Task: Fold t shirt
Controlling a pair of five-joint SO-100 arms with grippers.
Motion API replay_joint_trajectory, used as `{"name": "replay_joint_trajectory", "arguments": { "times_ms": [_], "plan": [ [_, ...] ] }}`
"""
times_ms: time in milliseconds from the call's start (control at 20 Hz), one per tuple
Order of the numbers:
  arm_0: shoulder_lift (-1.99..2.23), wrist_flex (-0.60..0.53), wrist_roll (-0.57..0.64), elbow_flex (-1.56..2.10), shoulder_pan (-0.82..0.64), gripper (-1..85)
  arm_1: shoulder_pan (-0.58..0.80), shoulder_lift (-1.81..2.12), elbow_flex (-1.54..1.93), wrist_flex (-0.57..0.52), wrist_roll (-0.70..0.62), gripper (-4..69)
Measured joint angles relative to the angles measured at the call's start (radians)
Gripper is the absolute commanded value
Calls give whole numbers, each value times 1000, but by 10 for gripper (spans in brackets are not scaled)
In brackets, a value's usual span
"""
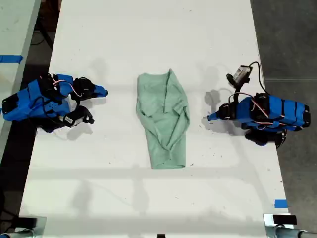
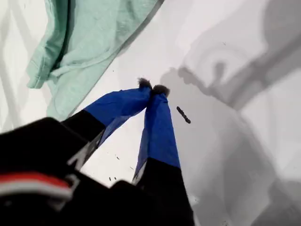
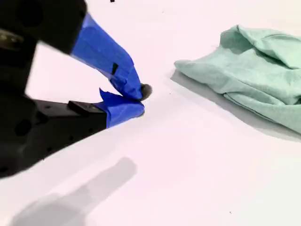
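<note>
The t shirt (image 1: 163,119) is a pale mint-green, wrinkled, long narrow bundle lying in the middle of the white table (image 1: 148,29). My first gripper (image 1: 210,118) hovers above the table at the exterior view's right, shut and empty, a short gap from the shirt's edge. In the first wrist view its blue fingertips (image 2: 153,88) meet, with the t shirt (image 2: 89,42) beyond them. My second gripper (image 1: 103,91) lies at the exterior view's left, also shut on nothing. The second wrist view shows its tips (image 3: 141,99) together and the t shirt (image 3: 254,70) apart from them.
Bare white table surrounds the shirt. A blue tape mark (image 1: 281,204) sits near the table's front corner at the exterior view's right. Dark floor (image 1: 287,39) runs past the table's edge on that side. Another table with blue tape (image 1: 10,58) stands at the exterior view's left.
</note>
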Motion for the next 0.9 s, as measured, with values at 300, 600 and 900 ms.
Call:
{"name": "replay_joint_trajectory", "arguments": {
  "times_ms": [300,600,900],
  "plan": [
    [0,0,11,0,0,-1,-2,0,0,0,-9,19],
    [0,0,11,0,-2,-1,-2,0,0,0,-9,19],
    [0,0,11,0,-11,-1,-2,0,0,0,-9,19]
  ]
}}
